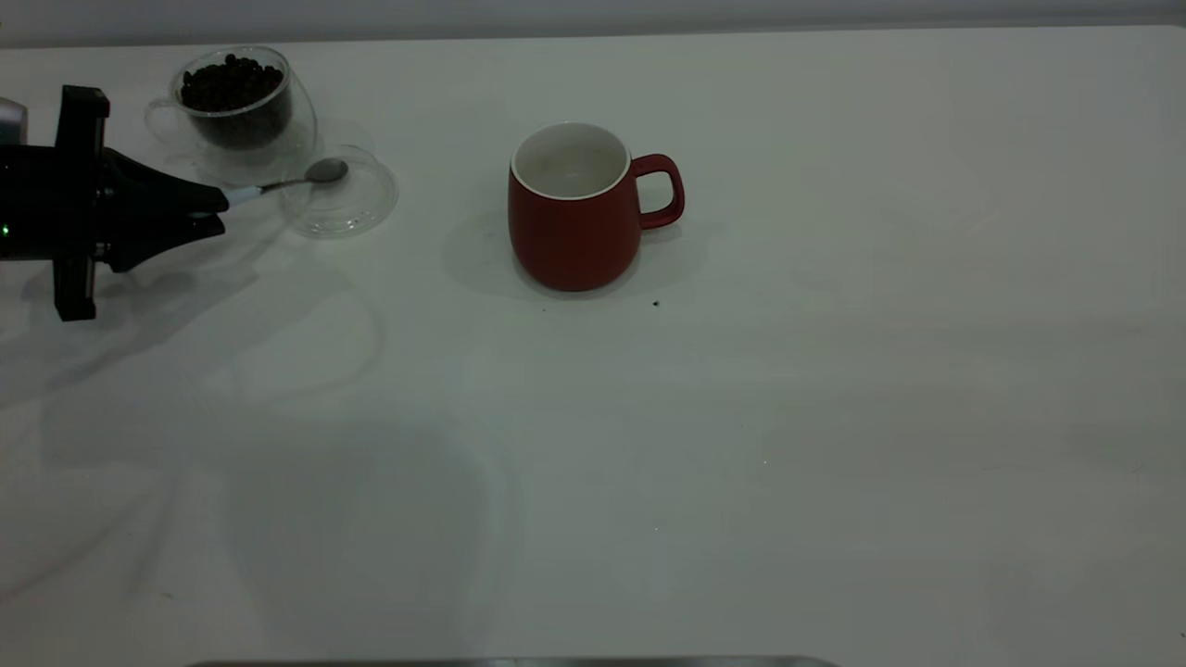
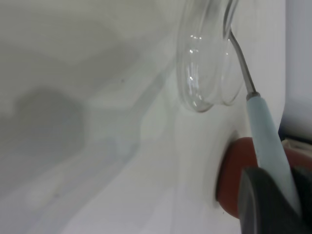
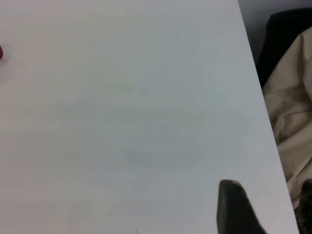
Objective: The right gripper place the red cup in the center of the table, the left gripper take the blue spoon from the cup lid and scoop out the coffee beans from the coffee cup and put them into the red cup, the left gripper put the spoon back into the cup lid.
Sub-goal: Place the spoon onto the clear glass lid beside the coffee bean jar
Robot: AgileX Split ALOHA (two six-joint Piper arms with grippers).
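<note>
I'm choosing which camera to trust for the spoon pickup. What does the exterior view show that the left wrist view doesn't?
Only the exterior view shows the coffee cup with coffee beans and the whole red cup. Only the wrist view shows the blue spoon handle close up in the gripper. Both show the left gripper shut on the spoon, the cup lid and the table.

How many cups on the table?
2. The red cup stands near the table's middle; the glass coffee cup, holding beans, sits at the far left, behind the lid.
</note>
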